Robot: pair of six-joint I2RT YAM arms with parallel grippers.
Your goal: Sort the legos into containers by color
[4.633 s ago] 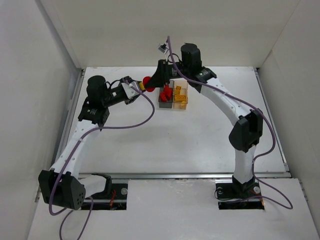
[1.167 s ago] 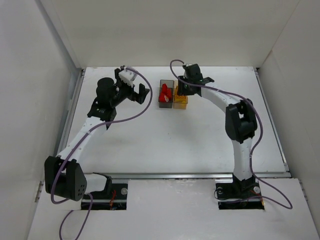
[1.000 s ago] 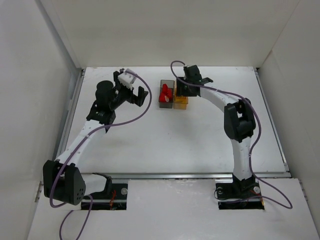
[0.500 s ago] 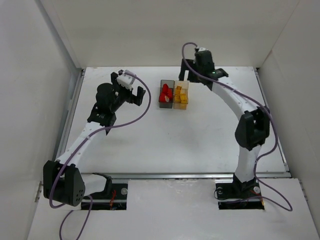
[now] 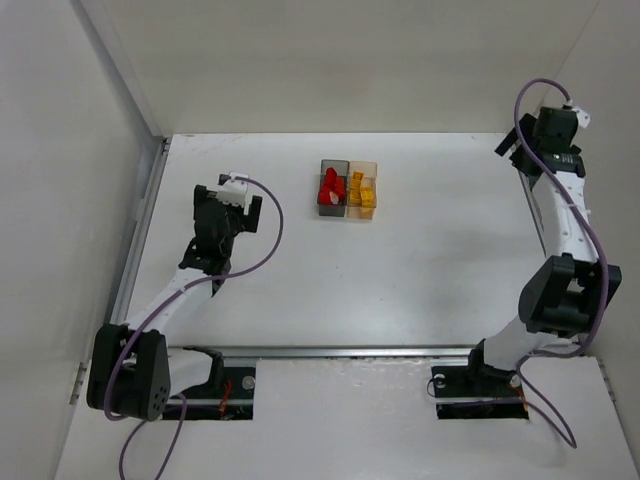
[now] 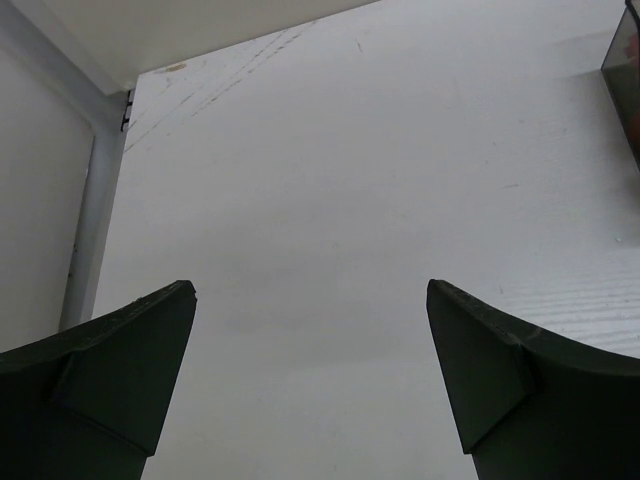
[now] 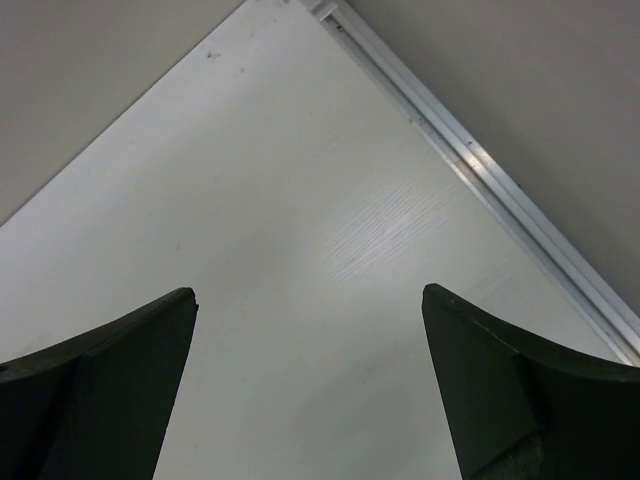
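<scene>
Two joined containers stand at the table's far middle: a smoky dark bin [image 5: 331,164] with red legos [image 5: 330,187] in it and an amber bin [image 5: 367,165] with yellow legos [image 5: 361,192]. No loose lego shows on the table. My left gripper [image 5: 228,202] is open and empty, well to the left of the bins. In its wrist view, the left gripper [image 6: 310,300] faces bare table, with the dark bin's edge [image 6: 626,70] at far right. My right gripper [image 5: 516,140] hangs open at the far right edge. In the right wrist view, nothing lies between the right gripper [image 7: 308,300] fingers.
White walls enclose the table on the left, back and right. A metal rail [image 7: 480,165] runs along the right edge under the right gripper, and another rail [image 6: 85,220] lines the left edge. Purple cables trail from both arms.
The right gripper opened over the amber bin, then swung away to the far right edge. The left arm drew back leftward and nearer, and its gripper opened wide.
</scene>
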